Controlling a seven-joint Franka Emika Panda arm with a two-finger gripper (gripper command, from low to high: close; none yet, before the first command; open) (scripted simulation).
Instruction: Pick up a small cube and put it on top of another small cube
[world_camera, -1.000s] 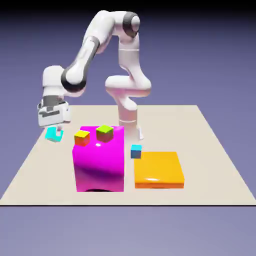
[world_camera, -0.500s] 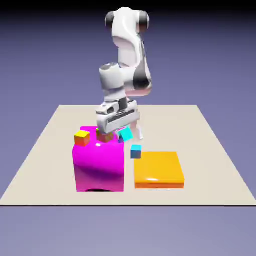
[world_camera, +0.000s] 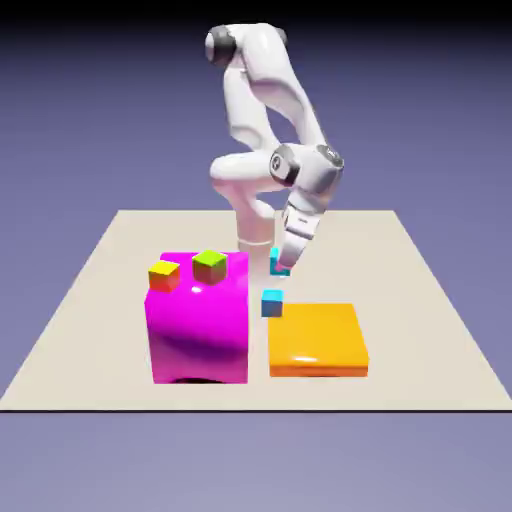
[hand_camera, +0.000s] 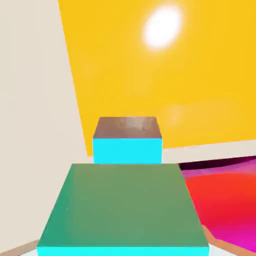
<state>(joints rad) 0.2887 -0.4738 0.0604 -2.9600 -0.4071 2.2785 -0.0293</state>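
Observation:
The small cube (world_camera: 277, 262), turquoise, hangs in the air with my gripper (world_camera: 281, 260) shut on it. It fills the bottom of the hand view as a large green-topped small cube (hand_camera: 125, 210) and hides the fingertips. The other small cube (world_camera: 272, 303), sky-blue with darker sides, rests on a corner of the orange slab. In the exterior view the held cube is a little above and behind it. In the hand view this sky-blue cube (hand_camera: 127, 142) lies just beyond the held one.
A big magenta block (world_camera: 198, 320) stands to the exterior view's left, with an orange cube (world_camera: 163, 275) and a green cube (world_camera: 209, 265) on top. A flat orange slab (world_camera: 317, 338) lies on the beige table (world_camera: 420, 330) under the sky-blue cube.
The arm has swung from the exterior view's left, over the magenta block, to the right, carrying the turquoise cube. It now hangs near the sky-blue cube.

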